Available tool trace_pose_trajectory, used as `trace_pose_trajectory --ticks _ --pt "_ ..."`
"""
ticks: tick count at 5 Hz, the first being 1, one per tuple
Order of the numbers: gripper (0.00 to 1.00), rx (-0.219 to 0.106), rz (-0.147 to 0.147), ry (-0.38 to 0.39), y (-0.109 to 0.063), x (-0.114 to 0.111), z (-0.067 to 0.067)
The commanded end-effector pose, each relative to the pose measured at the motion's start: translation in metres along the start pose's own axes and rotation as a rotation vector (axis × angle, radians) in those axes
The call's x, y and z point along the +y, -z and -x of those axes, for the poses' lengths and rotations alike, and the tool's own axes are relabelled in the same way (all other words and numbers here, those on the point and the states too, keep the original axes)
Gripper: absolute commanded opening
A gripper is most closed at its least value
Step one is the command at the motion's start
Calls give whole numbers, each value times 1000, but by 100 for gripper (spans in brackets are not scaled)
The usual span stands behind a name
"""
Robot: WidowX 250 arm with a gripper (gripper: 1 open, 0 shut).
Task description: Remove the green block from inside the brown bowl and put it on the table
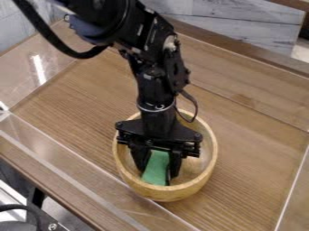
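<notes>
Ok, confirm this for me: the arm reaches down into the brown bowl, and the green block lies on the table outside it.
Not quite: the camera view shows the green block inside the brown bowl, not on the table outside. The arm does reach down into the bowl.

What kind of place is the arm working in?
Probably a lab-style robot test bench: a wood-grain tabletop edged with clear walls, a mounted black arm, and a loose cable.
</notes>
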State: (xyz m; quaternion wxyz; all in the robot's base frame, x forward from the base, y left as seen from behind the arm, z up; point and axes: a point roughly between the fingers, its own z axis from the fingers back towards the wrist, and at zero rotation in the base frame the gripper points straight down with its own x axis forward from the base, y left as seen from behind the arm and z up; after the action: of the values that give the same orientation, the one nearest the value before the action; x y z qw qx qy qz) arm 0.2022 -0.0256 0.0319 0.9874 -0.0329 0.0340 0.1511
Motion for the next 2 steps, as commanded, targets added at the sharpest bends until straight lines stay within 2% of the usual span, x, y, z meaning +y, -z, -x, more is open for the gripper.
trace_pose_trajectory --ticks 1,2 --pt "0 -33 17 11 -18 -6 -6" --pt "0 -21 17 19 -26 -7 -4"
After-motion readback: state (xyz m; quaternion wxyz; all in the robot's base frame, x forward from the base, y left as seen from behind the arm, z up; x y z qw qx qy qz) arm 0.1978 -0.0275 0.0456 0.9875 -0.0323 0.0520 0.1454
